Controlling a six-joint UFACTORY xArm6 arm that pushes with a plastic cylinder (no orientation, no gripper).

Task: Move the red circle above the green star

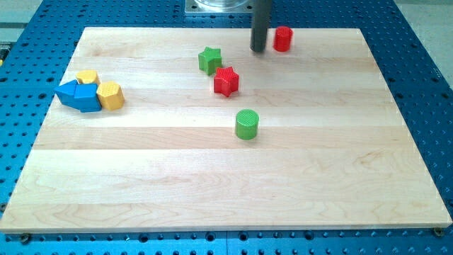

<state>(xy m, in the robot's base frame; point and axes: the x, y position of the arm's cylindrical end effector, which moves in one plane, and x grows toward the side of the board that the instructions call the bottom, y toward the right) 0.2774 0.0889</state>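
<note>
Wooden table (212,184) sits on a blue perforated base, blocks scattered over its upper half. No claw on this rig, so no spread or pinch state to report — just my tip (258,50), down on the table near the view's top edge. Red circle (283,39) stands just to the tip's right, close but I can't tell if touching. Green star (209,59) is well to the left and slightly lower, red star (226,81) just below-right of it.

Tip is on the wrong side for a leftward push — judging it needs to get round to the circle's right. Space above the green star looks narrow, near the table edge.

Green circle (247,124) mid-table, and the blue/yellow cluster (90,93) at far left, both out of the path.
</note>
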